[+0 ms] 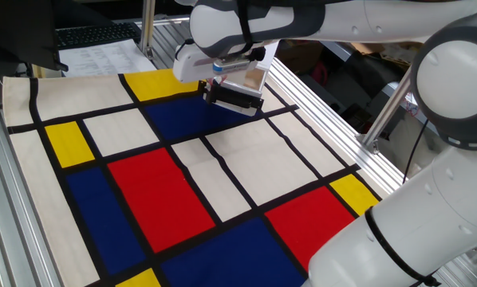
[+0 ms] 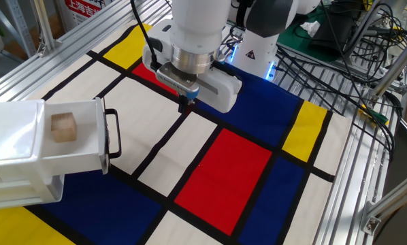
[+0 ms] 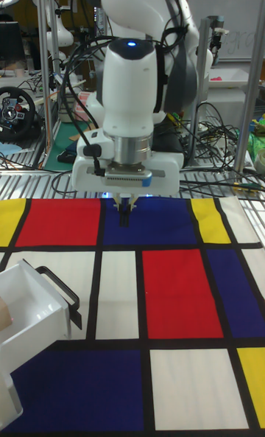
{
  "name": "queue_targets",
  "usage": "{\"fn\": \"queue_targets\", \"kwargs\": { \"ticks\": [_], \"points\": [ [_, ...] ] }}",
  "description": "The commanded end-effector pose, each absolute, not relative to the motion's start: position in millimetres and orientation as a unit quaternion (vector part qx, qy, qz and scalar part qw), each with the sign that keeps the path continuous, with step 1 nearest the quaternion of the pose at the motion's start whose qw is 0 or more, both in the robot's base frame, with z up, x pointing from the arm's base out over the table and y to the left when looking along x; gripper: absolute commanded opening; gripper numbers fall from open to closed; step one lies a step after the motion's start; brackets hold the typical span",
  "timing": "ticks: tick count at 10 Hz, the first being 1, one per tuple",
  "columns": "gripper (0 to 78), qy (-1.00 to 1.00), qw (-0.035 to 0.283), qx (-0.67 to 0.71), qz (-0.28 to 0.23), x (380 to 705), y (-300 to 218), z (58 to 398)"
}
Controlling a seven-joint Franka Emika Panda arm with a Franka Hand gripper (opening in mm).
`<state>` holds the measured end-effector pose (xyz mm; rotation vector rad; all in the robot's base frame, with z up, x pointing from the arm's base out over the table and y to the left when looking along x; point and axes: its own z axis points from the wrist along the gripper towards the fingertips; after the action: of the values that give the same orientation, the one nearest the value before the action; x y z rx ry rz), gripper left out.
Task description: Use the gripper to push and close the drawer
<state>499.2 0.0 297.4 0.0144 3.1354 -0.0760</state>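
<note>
A flat cloth [image 2: 224, 163] printed with red, blue, yellow and white rectangles split by black bands is spread over the table, and it serves here as the landmark. Ribbed aluminium rails [image 2: 353, 163] are seen along its edges.

The drawer [image 2: 67, 143] is found at one edge of the cloth, over a white and a blue panel. It is a smooth white plastic box, boxy and straight-sided, and it is pulled out of its white housing [image 2: 13, 163]. A thin black wire handle [image 2: 113, 133] is carried on its front, and the front is turned toward the middle of the cloth. The long axis of the drawer is laid along the direction it slides, roughly across the cloth. In the one fixed view it is mostly hidden behind the arm, with its black-edged front [image 1: 233, 97] and part of its inside showing. A small tan wooden cube [image 2: 63, 126] is held inside the open tray.

The gripper [image 2: 185, 103] is hung from a glossy white cylindrical wrist above a black band of the cloth, well apart from the drawer's front. Its short dark fingers [image 3: 124, 211] are pointed straight down and are pressed together, with nothing between them. A small blue mark is seen on the end of the grey camera mounted on its side.
</note>
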Motion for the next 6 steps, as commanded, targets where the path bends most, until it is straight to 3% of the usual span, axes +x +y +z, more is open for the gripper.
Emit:
{"fn": "queue_targets", "kwargs": {
  "ticks": [1, 6],
  "points": [
    [0.0, 0.999, 0.008, 0.005, -0.043, 501, -4, 297],
    [0.0, 0.999, 0.014, 0.002, -0.036, 505, -31, 284]
  ]
}}
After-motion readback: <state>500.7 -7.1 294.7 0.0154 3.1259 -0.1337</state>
